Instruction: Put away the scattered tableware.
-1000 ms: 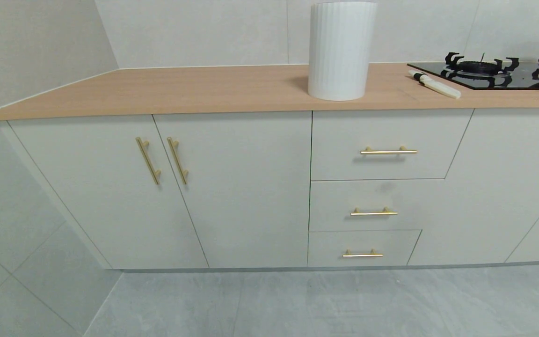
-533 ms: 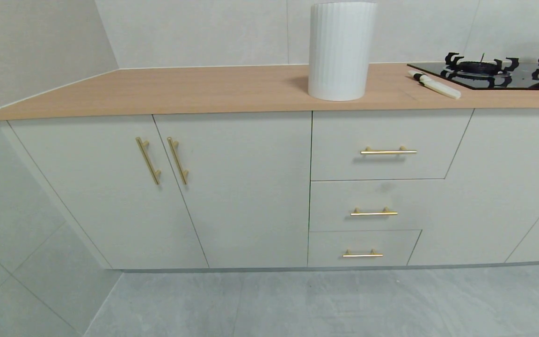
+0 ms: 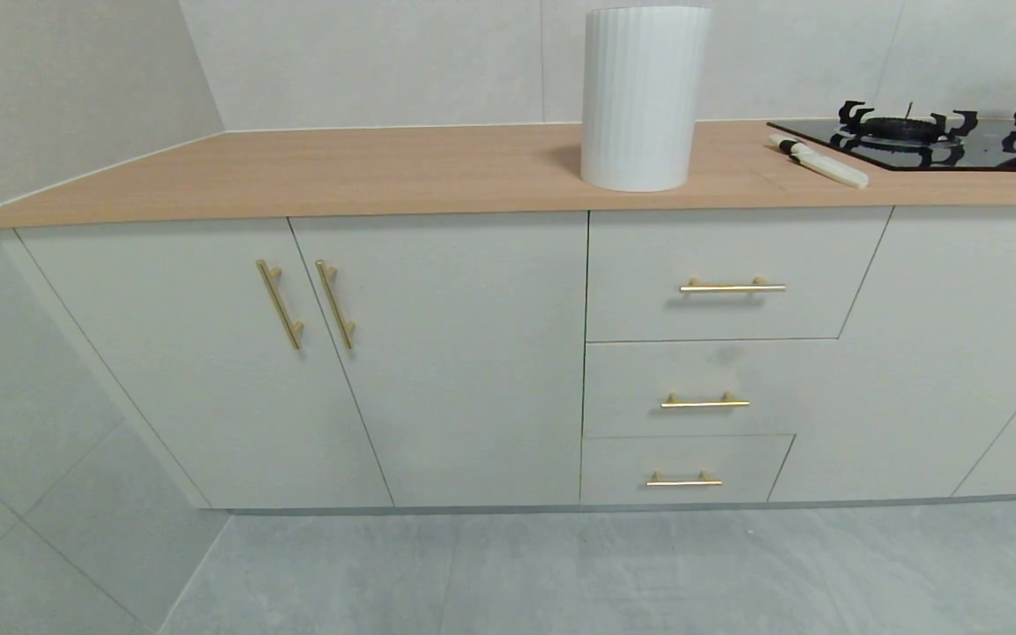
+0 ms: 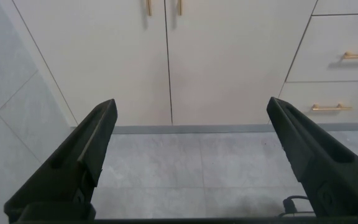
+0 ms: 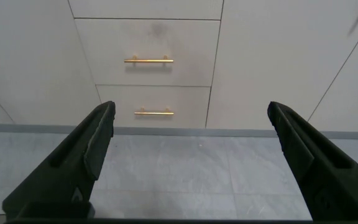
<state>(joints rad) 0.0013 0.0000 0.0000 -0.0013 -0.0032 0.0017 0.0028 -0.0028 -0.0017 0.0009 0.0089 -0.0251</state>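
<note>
Lying on ctr (image 3: 384, 168), knife (image 3: 818, 160) well above L gripper (image 4: 191, 104), R gripper (image 5: 191, 107).

Cream knife (image 3: 818, 159) with dark band, lying flat on wooden countertop (image 3: 340, 168), just beside black hob (image 3: 922, 148)

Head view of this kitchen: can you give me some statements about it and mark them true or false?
The white ribbed container stands upright on the wooden counter. True.
The top drawer is pulled open. False: all three drawers are shut.
The pale utensil lies inside the container. False: it lies on the counter beside the stove.
The left gripper and right gripper are open, holding nothing. True.
</note>
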